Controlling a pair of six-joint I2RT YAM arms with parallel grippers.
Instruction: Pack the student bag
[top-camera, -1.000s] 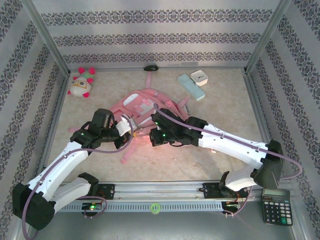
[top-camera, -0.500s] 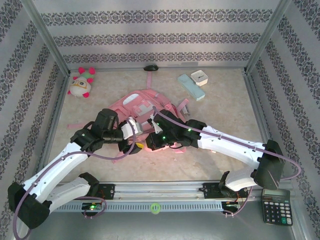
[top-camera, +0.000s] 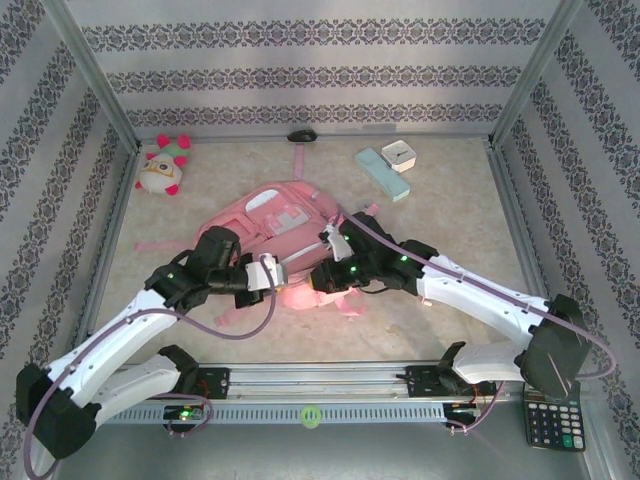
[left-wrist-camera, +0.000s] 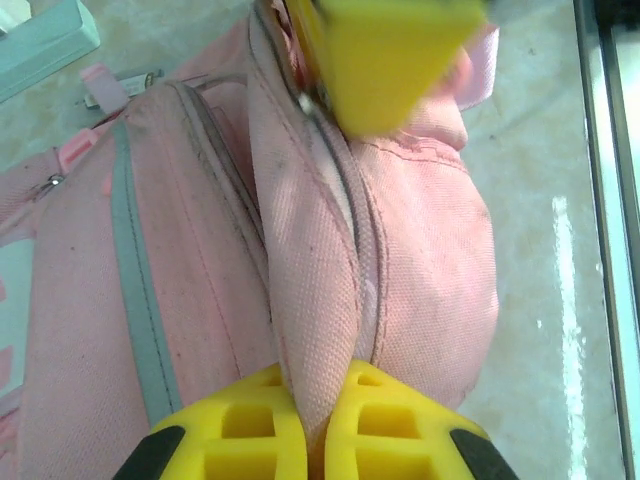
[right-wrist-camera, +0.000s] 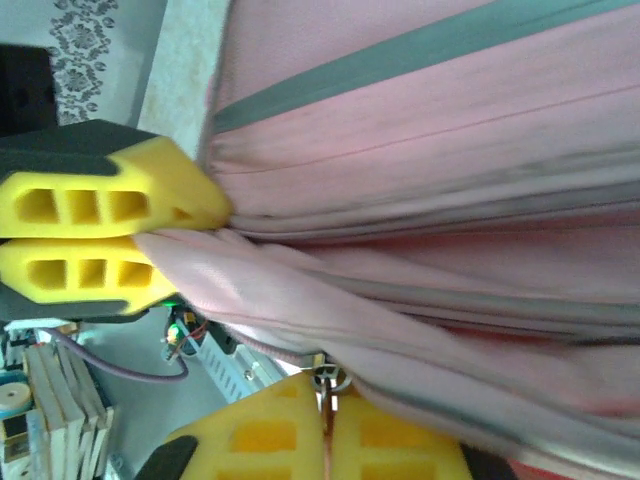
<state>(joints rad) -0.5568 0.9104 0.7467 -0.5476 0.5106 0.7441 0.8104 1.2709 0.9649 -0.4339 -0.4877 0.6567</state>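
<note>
One student bag (top-camera: 280, 215): was laid flat at the middle of the table (top-camera: 450, 225), with its near edge gathered up between the two arms.
Left end effector (left-wrist-camera: 320, 425): was clamped narrow on the student bag, an upright fold of pink fabric being pinched between its yellow pads beside a grey zip line.
Right end effector (right-wrist-camera: 322, 440): was closed with hardly any gap on the same near edge; a small metal ring (right-wrist-camera: 328, 378) was seen right at its tips, and pink fabric was draped against them.
Spacing: the two were set close together.
Plush toy (top-camera: 162, 165): was placed in the far left corner, well apart from the bag.
Pale blue case (top-camera: 383, 175): was laid far right, just beside a small white box (top-camera: 400, 153).
Calculator (top-camera: 552, 412): was left by the right arm's base.
</note>
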